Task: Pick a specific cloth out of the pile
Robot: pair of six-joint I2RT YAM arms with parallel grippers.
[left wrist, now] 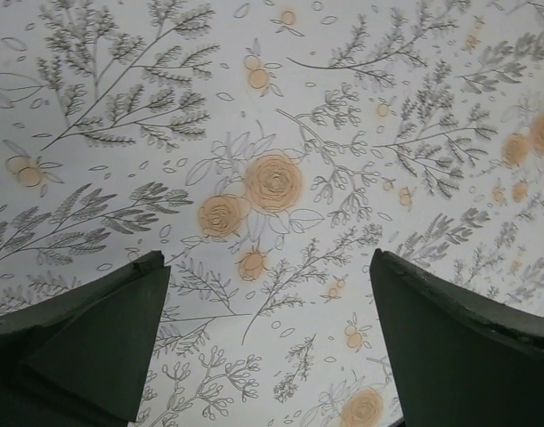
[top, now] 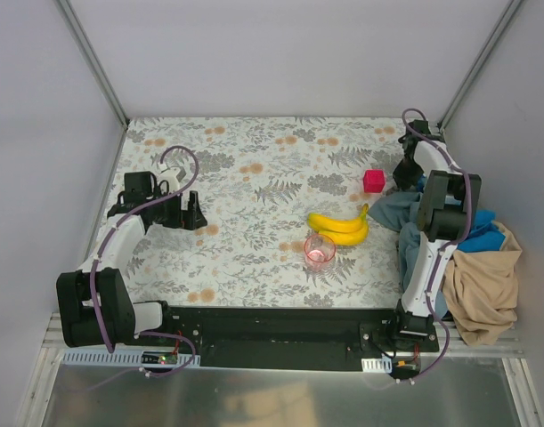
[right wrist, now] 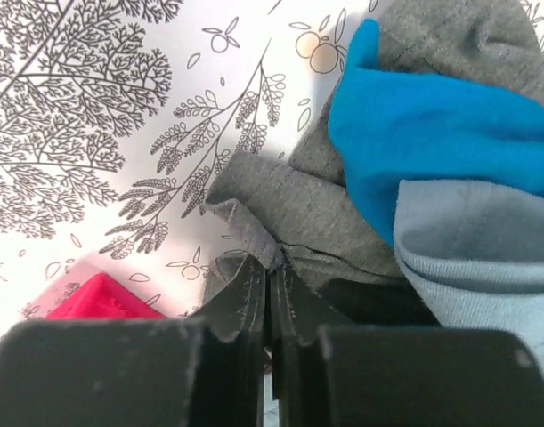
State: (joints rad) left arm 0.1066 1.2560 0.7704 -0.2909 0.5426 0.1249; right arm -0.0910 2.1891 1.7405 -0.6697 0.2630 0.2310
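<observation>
The dark grey-green cloth [top: 389, 211] lies at the left edge of the pile [top: 485, 267] at the table's right side. My right gripper [top: 405, 174] is down at its far corner. In the right wrist view the right gripper [right wrist: 272, 267] is shut on a folded edge of the grey-green cloth [right wrist: 307, 205], which runs under the bright blue cloth [right wrist: 432, 116] and the slate blue-grey cloth [right wrist: 476, 249]. My left gripper [top: 190, 213] hovers over the left of the table, open and empty [left wrist: 267, 338], with only the flowered tablecloth beneath.
A red cube [top: 373, 181] sits just left of the right gripper and also shows in the right wrist view [right wrist: 98, 298]. A banana bunch [top: 340, 227] and a pink cup [top: 320, 250] sit mid-table. A tan cloth [top: 485, 285] hangs over the table's right edge.
</observation>
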